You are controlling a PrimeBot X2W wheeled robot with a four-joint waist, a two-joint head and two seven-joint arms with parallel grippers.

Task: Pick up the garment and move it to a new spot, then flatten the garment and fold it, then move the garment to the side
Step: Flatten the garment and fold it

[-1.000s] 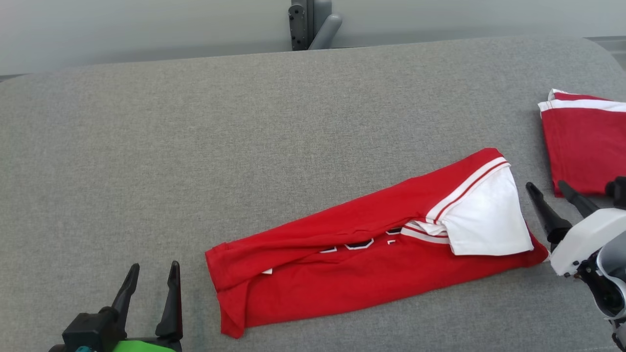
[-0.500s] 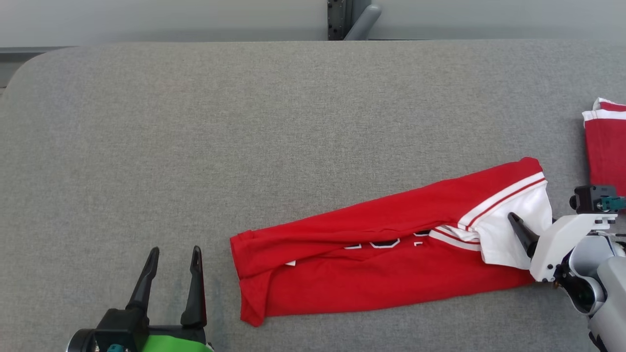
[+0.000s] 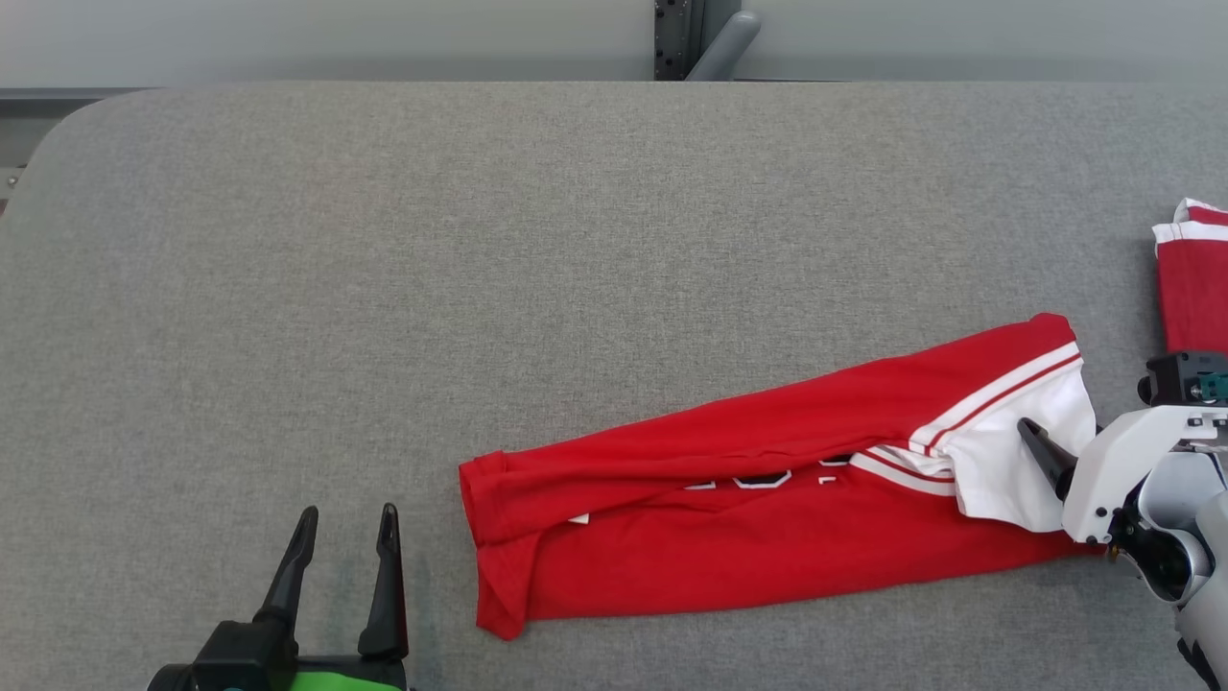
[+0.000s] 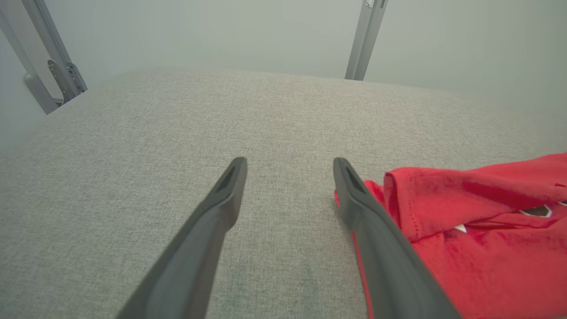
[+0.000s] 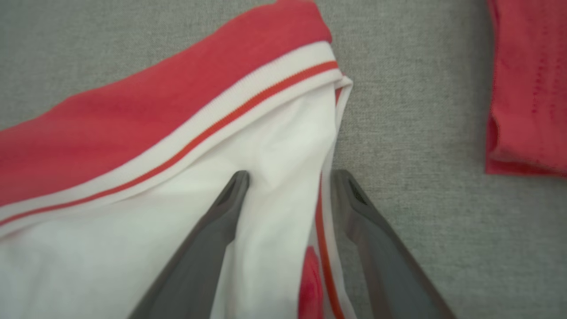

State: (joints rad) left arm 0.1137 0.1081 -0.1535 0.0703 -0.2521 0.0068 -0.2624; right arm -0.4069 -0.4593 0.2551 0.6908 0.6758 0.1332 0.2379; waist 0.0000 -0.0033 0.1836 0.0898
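Tabletop [image 3: 384, 288] of grey fabric, pale wall [image 3: 288, 38] behind, bears garment [image 3: 767, 518]; left claw [image 3: 348, 512], right claw [image 5: 291, 174] spread.

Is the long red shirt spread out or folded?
Folded: the shirt lies as a narrow strip, a red flap half covering its lettering.

open grey surface [image 3: 384, 240] left of the garment [image 3: 767, 509]; another red cloth [image 3: 1194, 288] lies near its right end

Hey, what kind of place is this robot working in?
Likely a robot lab's cloth-folding station: a wide grey fabric-covered table, a bare pale wall and metal post beyond it, and a red garment laid out.
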